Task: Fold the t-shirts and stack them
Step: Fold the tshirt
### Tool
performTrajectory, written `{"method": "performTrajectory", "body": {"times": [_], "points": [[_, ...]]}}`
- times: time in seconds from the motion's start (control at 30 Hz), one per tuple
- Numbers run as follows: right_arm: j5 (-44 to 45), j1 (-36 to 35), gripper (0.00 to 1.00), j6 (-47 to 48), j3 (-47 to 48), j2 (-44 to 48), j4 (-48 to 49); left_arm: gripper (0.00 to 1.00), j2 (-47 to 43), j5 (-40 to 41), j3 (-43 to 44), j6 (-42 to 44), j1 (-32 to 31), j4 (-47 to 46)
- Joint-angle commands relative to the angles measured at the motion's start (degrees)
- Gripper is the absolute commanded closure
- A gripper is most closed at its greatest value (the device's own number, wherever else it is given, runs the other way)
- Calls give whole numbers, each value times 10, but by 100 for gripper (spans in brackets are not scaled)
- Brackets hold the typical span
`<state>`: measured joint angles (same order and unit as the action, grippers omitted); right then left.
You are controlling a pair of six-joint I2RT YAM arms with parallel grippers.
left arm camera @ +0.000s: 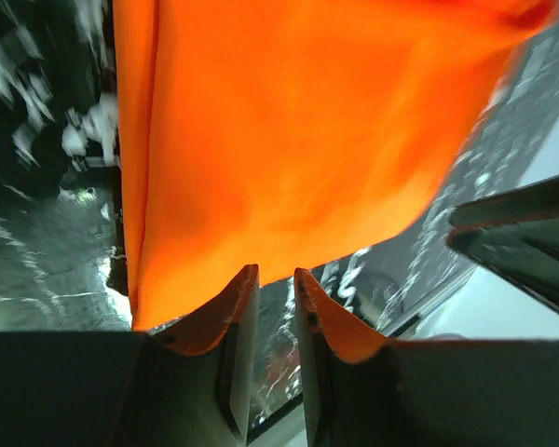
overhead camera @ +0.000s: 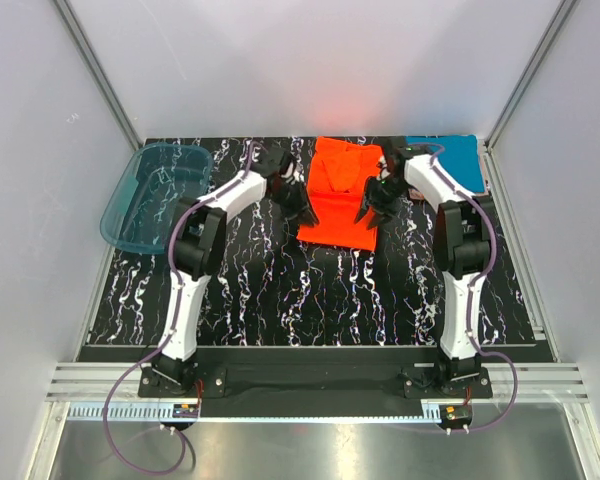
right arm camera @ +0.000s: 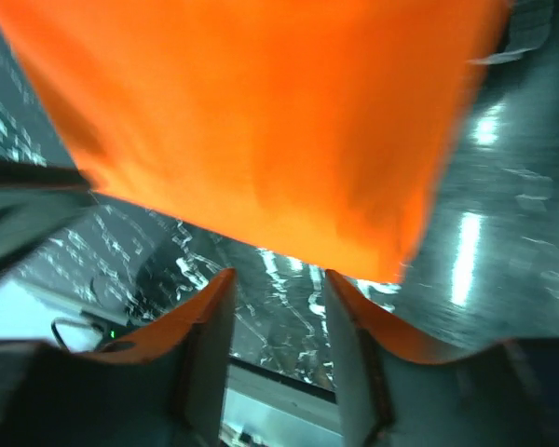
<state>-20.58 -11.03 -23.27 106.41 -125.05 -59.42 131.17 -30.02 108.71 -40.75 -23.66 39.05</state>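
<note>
Orange-red t-shirt (overhead camera: 340,195) on tabletop (overhead camera: 280,300), upper centre. Left end effector (overhead camera: 302,212) and right end effector (overhead camera: 370,212) beside its lower corners, both parted, gripping nothing. Risk: uneven pinches dragging cloth crooked.

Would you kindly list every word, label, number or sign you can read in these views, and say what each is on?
No readable text anywhere.
The orange-red t-shirt, the teal folded t-shirt and the plastic tub show no print; any marking on the small boards at the arm bases is too small to read.
</note>
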Motion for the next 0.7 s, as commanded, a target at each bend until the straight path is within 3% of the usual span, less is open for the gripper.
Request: {"method": "performTrajectory", "body": {"times": [0.0, 0.1, 0.23, 0.4, 0.67], "points": [[-56, -32, 53, -6, -27, 1, 41, 74, -29, -29, -62, -20, 1, -44], [-63, -44, 61, -12, -56, 0, 71, 74, -38, -22, -100, -15, 0, -46], [-57, -44, 65, -3, -100, 5, 85, 76, -48, -7, -148, -15, 0, -42], [-51, -44, 66, 15, -153, 12, 102, 79, -55, 16, -201, -5, 0, -19], [-91, -56, 66, 1, -330, 84, 176, 80, -133, 32, -361, 2, -9, -43]]}}
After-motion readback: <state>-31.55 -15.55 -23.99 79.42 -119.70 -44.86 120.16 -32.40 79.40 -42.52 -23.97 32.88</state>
